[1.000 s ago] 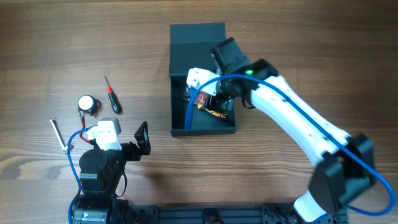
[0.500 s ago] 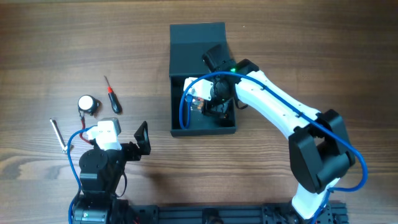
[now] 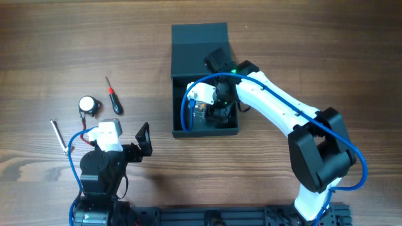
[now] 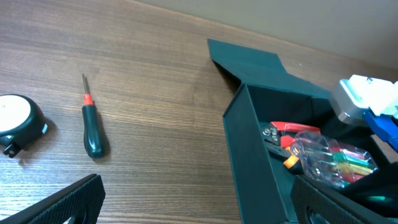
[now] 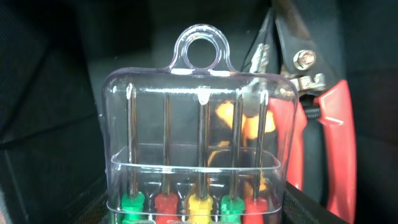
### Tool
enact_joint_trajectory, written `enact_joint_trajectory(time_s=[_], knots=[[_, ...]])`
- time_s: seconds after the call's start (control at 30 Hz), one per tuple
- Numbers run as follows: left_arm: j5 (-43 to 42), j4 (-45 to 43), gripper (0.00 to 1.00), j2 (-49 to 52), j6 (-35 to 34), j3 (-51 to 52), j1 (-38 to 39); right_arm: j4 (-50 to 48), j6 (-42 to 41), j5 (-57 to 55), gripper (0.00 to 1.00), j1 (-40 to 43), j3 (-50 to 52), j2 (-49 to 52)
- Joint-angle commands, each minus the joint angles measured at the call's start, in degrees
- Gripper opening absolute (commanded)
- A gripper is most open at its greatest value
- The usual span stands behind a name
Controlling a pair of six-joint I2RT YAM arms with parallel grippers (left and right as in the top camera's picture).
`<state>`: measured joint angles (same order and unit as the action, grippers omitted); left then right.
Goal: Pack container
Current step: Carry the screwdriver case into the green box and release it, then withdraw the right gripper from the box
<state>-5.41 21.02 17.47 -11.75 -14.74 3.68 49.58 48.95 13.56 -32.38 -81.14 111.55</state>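
Wood-grain table top [image 3: 326, 44] under both arms. Find the container [image 3: 205, 131], a dark teal-grey matte square box with shallow walls, just at 12 o'clock of table centre, hinged lid flap [image 3: 199, 49] of the same colour laid open flat toward 12 o'clock.

Inside, note a clear plastic case [image 5: 199, 124] with a hanging loop on top, carrying five screwdrivers, handles green, red, yellow, green, red. Note red-handled metal snips [image 5: 326, 124] at 3 o'clock of the case in the right wrist view, one handle partly behind it, plus something orange behind the case, too obscured to name.

Right gripper [image 5: 196, 210] down inside the box, clenched on the handle end of the case, one finger against each side. Left gripper [image 3: 144, 141] at 8 o'clock of the container, well apart, released with jaws spread wide.

Outside the box, at 9 o'clock of it: small screwdriver [image 3: 113, 96] with dark handle and red collar, flat on the wood. Near it at 8 o'clock, round white-and-black tape measure [image 3: 90, 105]. At 7 o'clock of that, thin silver metal key [image 3: 59, 135] bent at one end, close to the left arm. All three apart from each other and from both grippers.
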Motion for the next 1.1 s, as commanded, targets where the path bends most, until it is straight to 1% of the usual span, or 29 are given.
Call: enact_joint_trajectory(time_s=[0.0, 0.17, 0.2, 0.23, 0.27, 0.3, 0.37, 0.47, 0.5, 0.53, 0.6, 0.73, 0.87, 0.93, 1.07], knots=[[0.37, -0.13, 1.00, 0.11, -0.72, -1.18, -0.26, 0.66, 0.76, 2.34, 0.04, -0.02, 0.28, 0.59], [0.37, -0.11, 1.00, 0.11, -0.72, -1.18, -0.26, 0.66, 0.55, 3.45, 0.04, -0.02, 0.72, 0.61], [0.37, -0.11, 1.00, 0.11, -0.72, -1.18, -0.26, 0.63, 0.39, 3.45, 0.06, -0.02, 0.81, 0.61], [0.37, -0.11, 1.00, 0.11, -0.72, -1.18, -0.26, 0.66, 0.37, 3.45, 0.13, -0.02, 0.83, 0.61], [0.37, -0.11, 1.00, 0.11, -0.72, -1.18, -0.26, 0.63, 0.31, 3.45, 0.33, -0.02, 0.83, 0.61], [0.37, -0.11, 1.00, 0.11, -0.72, -1.18, -0.26, 0.52, -0.28, 3.45, 0.48, -0.02, 0.83, 0.61], [0.37, -0.11, 1.00, 0.11, -0.72, -1.18, -0.26, 0.42, -1.44, 3.28, 0.59, -0.02, 0.83, 0.61], [0.37, -0.11, 1.00, 0.11, -0.72, -1.18, -0.26, 0.39, -2.62, 3.26, 0.81, -0.02, 0.83, 0.59], [0.37, -0.11, 1.00, 0.11, -0.72, -1.18, -0.26, 0.39, -2.64, 3.23, 0.85, -0.02, 0.83, 0.61], [0.37, -0.11, 1.00, 0.11, -0.72, -1.18, -0.26, 0.37, -2.60, 3.23, 0.87, -0.02, 0.83, 0.61], [0.37, -0.11, 1.00, 0.11, -0.72, -1.18, -0.26, 0.17, -2.67, 3.21, 0.94, -0.02, 0.79, 0.59], [0.35, -0.11, 1.00, 0.11, -0.72, -1.18, -0.26, 0.17, -3.06, 2.95, 0.99, -0.02, 0.79, 0.59], [0.35, -0.15, 1.00, 0.11, -0.74, -1.18, -0.26, -0.39, -5.70, 1.97, 1.00, -0.02, -0.39, 0.35], [0.33, -0.13, 1.00, 0.11, -0.74, -1.18, -0.26, -0.37, -8.15, 1.31, 1.00, -0.02, -3.06, -0.02], [0.42, -0.55, 1.00, 0.13, -1.27, -1.49, -0.28, 2.69, -13.62, -0.33, 1.00, 0.15, -12.50, -0.55]])
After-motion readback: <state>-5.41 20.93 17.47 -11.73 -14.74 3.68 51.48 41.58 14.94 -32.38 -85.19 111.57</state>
